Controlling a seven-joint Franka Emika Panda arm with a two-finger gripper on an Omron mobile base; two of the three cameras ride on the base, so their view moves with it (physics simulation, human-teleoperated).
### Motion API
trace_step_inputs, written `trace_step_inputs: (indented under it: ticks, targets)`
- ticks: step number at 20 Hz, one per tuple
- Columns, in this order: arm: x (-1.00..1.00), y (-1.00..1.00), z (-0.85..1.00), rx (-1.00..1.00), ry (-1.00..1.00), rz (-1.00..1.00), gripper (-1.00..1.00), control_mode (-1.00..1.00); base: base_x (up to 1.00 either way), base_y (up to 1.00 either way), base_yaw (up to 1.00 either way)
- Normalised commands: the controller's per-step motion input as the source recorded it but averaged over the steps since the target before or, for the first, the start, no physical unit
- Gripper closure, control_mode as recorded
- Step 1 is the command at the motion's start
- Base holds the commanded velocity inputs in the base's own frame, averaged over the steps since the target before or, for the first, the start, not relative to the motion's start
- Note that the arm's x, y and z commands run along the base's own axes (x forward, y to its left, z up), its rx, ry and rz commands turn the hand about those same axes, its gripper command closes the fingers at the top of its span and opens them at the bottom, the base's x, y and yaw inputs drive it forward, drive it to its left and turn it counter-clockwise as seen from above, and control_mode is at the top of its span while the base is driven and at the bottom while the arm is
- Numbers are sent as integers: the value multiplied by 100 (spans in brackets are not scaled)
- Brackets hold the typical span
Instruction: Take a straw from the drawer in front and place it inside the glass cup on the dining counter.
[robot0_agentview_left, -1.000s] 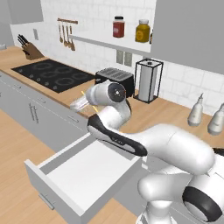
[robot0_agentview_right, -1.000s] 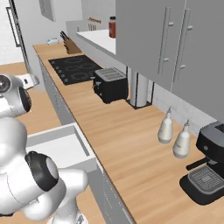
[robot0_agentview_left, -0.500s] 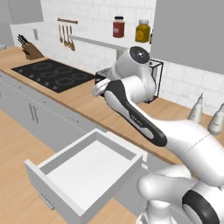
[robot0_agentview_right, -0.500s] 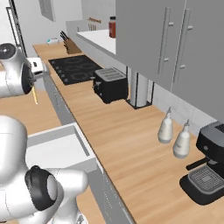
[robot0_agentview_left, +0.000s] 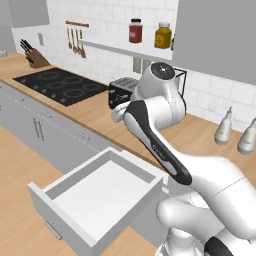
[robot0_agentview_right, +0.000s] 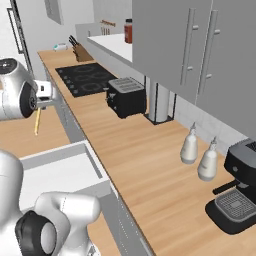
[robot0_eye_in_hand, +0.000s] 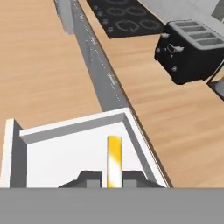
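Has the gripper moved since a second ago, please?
Yes. The gripper, shut on the straw, has swung and tilted, clear of the drawer and above the worktop's level.

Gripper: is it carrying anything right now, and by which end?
Yes, the gripper is shut on the straw, gripped at its upper end, the rest hanging down.

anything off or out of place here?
Nothing spilled or damaged. The drawer hangs wide open and looks bare inside. The straw is in the shut gripper, raised over it. The toaster stands square on the worktop.
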Motion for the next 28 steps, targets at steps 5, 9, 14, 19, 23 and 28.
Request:
trace_step_inputs:
  ticks: [5,9,14,19,23,28]
  targets:
    - [-5,-12,-44,2,3,-14,100,100,-6,0,-3]
    - [0,0,0,0,0,0,100,100,-91,3,-10]
    - [0,0,0,0,0,0,100,100,-98,57,-1]
    - [0,0,0,0,0,0,100,100,-46,97,28]
    - [0,0,0,0,0,0,100,100,-36,83,46]
    - [0,0,0,0,0,0,100,100,-55,45,43]
